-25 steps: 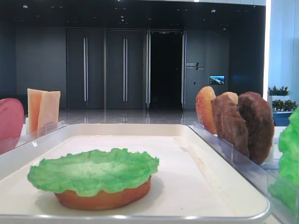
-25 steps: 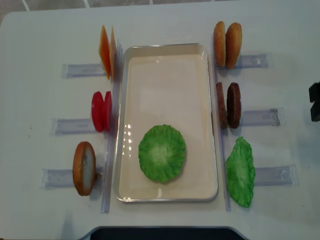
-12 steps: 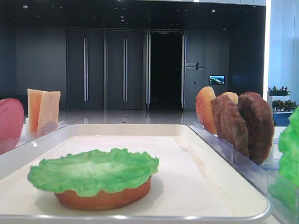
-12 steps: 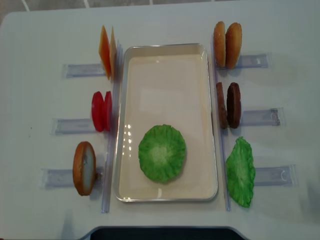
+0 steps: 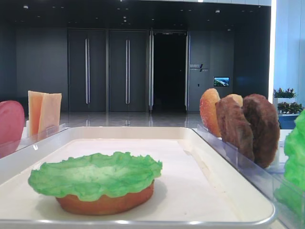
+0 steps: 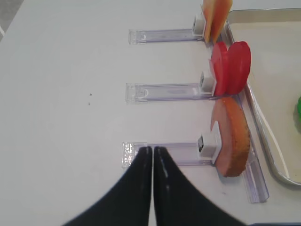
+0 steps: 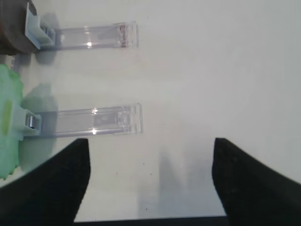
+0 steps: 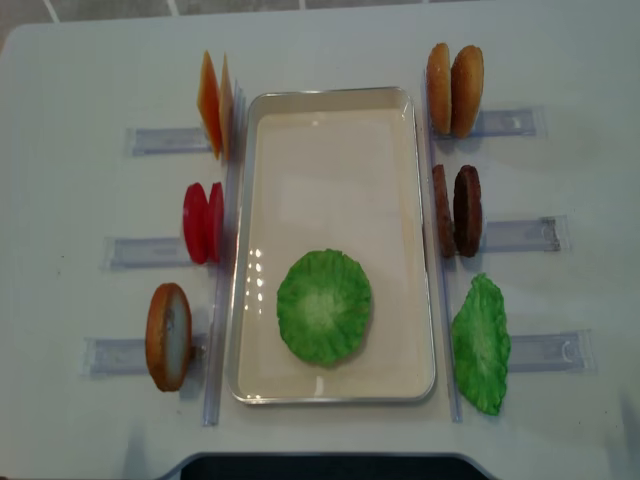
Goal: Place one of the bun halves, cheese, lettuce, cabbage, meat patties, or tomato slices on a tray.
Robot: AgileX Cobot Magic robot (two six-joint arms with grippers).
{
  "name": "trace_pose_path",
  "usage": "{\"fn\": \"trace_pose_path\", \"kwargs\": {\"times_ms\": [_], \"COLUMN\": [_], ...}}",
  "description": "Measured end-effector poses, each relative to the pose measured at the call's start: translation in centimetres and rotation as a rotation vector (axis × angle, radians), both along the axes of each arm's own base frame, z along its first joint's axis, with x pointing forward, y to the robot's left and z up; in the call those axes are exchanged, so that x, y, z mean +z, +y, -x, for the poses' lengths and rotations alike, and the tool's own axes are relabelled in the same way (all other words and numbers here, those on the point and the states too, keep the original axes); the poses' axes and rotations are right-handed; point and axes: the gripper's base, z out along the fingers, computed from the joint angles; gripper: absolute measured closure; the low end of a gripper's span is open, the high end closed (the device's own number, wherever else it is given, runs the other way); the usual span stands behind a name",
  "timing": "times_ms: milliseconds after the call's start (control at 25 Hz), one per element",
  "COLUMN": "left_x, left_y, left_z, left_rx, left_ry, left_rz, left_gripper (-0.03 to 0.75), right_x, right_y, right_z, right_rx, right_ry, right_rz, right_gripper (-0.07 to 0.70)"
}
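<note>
On the cream tray (image 8: 330,103) a lettuce leaf (image 8: 324,305) lies flat on a bun half (image 5: 105,204). A second lettuce leaf (image 8: 481,343) stands to the tray's right, behind it the meat patties (image 8: 466,210) and two bun halves (image 8: 455,90). Left of the tray stand cheese (image 8: 215,103), tomato slices (image 8: 203,222) and a bun half (image 8: 168,336). Cabbage is out of view. My right gripper (image 7: 150,141) is open over bare table. My left gripper (image 6: 153,149) is shut and empty, left of that bun half (image 6: 233,141). Neither gripper shows in the overhead view.
Clear plastic holder strips (image 8: 520,235) run outward from both long sides of the tray across the white table (image 8: 80,200). Two of them (image 7: 94,120) lie ahead of my right gripper. A dark base (image 8: 330,466) sits at the table's near edge.
A second ago a dark part of the right gripper showed at the right edge of the overhead view; it has since left that view. The food has not moved.
</note>
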Motion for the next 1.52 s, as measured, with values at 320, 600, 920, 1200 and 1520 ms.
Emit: {"fn": "trace_pose_path", "kwargs": {"times_ms": [320, 600, 920, 1200, 1520], "left_x": [0.0, 0.0, 0.0, 0.0, 0.0], "left_y": [0.0, 0.0, 0.0, 0.0, 0.0], "left_z": [0.0, 0.0, 0.0, 0.0, 0.0], "left_rx": [0.000, 0.000, 0.000, 0.000, 0.000], "left_ry": [0.000, 0.000, 0.000, 0.000, 0.000], "left_rz": [0.000, 0.000, 0.000, 0.000, 0.000], "left_gripper": [0.722, 0.722, 0.722, 0.722, 0.722], "right_x": [0.4, 0.4, 0.4, 0.4, 0.4], "right_y": [0.1, 0.1, 0.1, 0.1, 0.1], "right_z": [2.6, 4.8, 4.9, 4.9, 4.9], "right_rx": [0.000, 0.000, -0.002, -0.003, -0.004], "right_ry": [-0.171, -0.323, -0.329, -0.329, -0.328], "right_rz": [0.004, 0.007, 0.005, 0.004, 0.003], "right_gripper": [0.090, 0.090, 0.090, 0.090, 0.090]}}
